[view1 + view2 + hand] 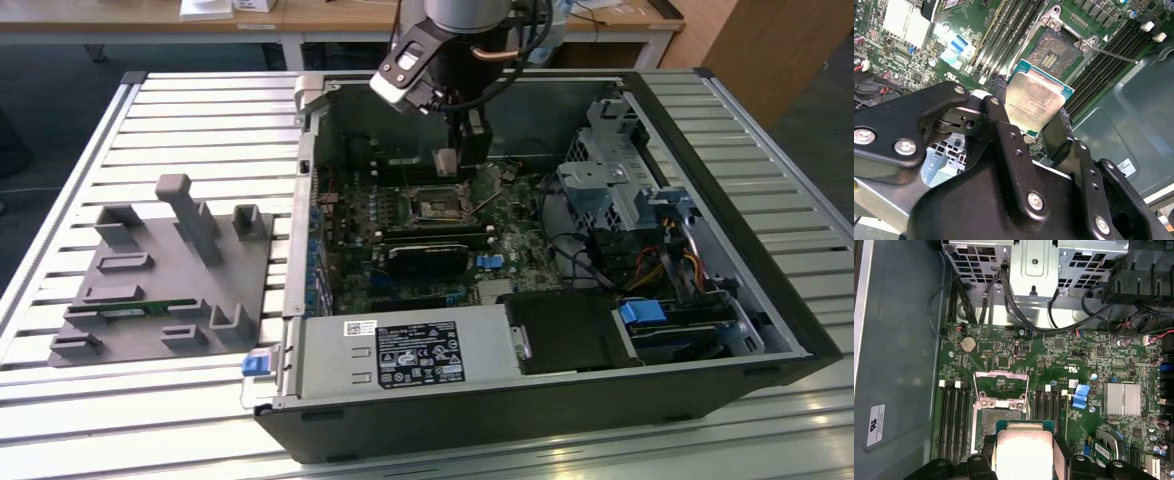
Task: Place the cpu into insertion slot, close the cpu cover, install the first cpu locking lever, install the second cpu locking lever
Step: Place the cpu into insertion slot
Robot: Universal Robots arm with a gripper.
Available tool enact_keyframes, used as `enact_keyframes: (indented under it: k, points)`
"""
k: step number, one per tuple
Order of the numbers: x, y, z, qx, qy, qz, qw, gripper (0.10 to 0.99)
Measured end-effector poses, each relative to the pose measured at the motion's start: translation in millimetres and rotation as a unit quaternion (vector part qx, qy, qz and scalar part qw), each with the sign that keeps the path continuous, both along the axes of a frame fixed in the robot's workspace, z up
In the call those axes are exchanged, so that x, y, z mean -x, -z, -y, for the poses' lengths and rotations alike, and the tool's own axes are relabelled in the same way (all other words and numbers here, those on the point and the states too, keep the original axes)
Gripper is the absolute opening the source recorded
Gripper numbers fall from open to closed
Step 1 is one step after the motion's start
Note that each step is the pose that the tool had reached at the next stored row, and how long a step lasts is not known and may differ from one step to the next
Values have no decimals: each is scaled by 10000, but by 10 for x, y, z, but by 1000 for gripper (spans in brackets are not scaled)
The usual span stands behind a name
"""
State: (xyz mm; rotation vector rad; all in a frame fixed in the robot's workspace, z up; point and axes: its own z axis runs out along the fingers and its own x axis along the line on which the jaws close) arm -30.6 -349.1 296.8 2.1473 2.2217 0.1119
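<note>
My gripper is shut on the cpu, a flat square chip with a pale metal face, one black finger on each of two opposite edges. The chip hangs tilted a little above the motherboard, just short of the insertion slot, whose dark centre lies bare. In the first wrist view the cpu overlaps the near edge of the insertion slot, and the cpu cover stands swung open beyond it. A thin locking lever sticks out from the socket's corner. The exterior view has the gripper inside the open case above the insertion slot.
Memory slots flank the socket on both sides. A black module lies in front of it, and a finned heatsink is nearby. Drive cage and cables fill the case at the exterior view's right. A grey fixture stands outside at the left.
</note>
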Motion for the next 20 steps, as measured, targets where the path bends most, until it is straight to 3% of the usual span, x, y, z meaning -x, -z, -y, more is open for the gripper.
enact_keyframes:
  k: [20]
  points:
    - [0,75,0,0,0,-8,10000,537]
